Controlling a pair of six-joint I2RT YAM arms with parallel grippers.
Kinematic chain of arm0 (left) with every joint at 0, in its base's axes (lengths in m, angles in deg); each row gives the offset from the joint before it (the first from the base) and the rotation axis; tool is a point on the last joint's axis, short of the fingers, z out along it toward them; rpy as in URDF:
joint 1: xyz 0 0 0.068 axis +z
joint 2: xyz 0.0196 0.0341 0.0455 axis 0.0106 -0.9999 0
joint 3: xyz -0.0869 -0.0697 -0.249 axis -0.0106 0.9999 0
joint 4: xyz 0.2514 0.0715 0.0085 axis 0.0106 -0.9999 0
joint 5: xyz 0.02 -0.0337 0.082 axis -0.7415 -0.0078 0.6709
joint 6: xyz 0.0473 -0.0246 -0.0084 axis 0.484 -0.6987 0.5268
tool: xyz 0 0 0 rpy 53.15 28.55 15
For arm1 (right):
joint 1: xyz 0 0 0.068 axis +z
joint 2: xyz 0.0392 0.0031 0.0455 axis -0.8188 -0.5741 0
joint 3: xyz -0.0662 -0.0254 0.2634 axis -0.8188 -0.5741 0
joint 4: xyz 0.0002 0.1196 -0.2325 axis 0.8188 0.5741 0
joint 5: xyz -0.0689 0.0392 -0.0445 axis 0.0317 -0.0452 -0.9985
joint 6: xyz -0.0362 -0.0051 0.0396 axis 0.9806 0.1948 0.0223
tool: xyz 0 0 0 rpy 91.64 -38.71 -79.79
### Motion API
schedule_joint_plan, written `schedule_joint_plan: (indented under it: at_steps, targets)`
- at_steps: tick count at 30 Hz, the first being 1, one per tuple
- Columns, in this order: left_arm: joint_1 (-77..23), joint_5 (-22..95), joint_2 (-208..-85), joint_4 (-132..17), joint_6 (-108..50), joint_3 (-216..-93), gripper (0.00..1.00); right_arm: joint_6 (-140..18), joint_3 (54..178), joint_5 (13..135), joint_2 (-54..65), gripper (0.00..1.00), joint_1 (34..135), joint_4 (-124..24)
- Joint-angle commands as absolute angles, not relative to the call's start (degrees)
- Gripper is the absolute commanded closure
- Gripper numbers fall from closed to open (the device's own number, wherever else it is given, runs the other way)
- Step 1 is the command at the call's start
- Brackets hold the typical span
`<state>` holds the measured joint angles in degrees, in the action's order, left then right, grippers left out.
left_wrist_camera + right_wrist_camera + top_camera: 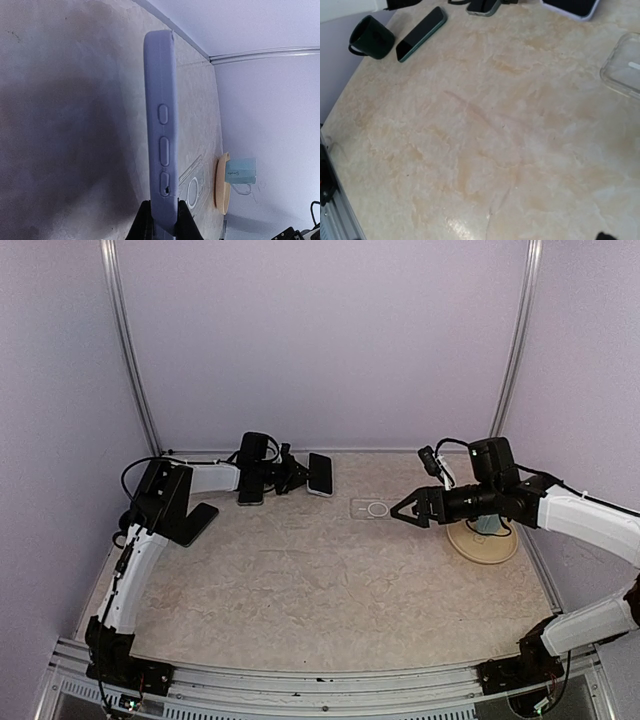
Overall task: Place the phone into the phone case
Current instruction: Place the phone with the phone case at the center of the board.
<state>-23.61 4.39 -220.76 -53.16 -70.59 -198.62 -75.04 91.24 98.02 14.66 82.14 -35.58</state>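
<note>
Pale lilac walls (pixel 320 340) enclose a beige marbled table (pixel 320 590).

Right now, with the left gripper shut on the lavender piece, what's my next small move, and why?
Probably lower the lavender piece onto the table with the left gripper and let it go: the gripper already holds it close to the tabletop.
</note>
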Motion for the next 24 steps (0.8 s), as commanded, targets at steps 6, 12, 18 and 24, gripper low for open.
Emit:
schedule_joint_plan:
  at_steps: [6,12,18,24]
  targets:
    - [-23.98,2.61,-224.12,-47.53,-74.09,-203.72,0.92,-75.36,90.22,97.79,15.96,0.00,81.60,-35.48]
    - [-24.08,1.72,-226.50,-51.44,-73.09,-206.96,0.91,-75.43,90.12,97.98,15.63,0.00,81.60,-35.88]
    - [-24.08,0.95,-226.79,-53.46,-72.19,-207.07,0.84,-75.69,89.85,98.20,15.33,0.00,81.60,-36.39]
    - [-24.03,1.18,-227.00,-54.84,-71.66,-206.89,0.58,-76.07,89.62,98.19,15.43,0.00,81.60,-36.84]
